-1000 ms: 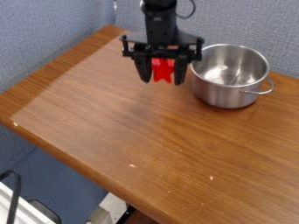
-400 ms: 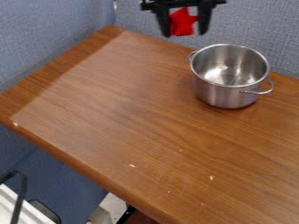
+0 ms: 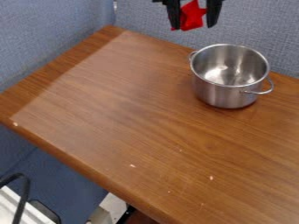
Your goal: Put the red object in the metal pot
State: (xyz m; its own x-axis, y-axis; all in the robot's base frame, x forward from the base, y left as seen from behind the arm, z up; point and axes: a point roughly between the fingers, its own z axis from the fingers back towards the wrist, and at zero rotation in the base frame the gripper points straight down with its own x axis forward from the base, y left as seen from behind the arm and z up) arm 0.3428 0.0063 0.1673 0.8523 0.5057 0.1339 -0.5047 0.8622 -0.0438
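item: red object [image 3: 188, 13], held between the black fingers [image 3: 212, 15] at the top edge of the view, clear of the desk [image 3: 117, 122], above its far side. fingers clamped on the red object, one on each side. item: metal pot [image 3: 230, 75], upright on the far right of the desk, loop handle to the right, nearer than the red object and to its right.
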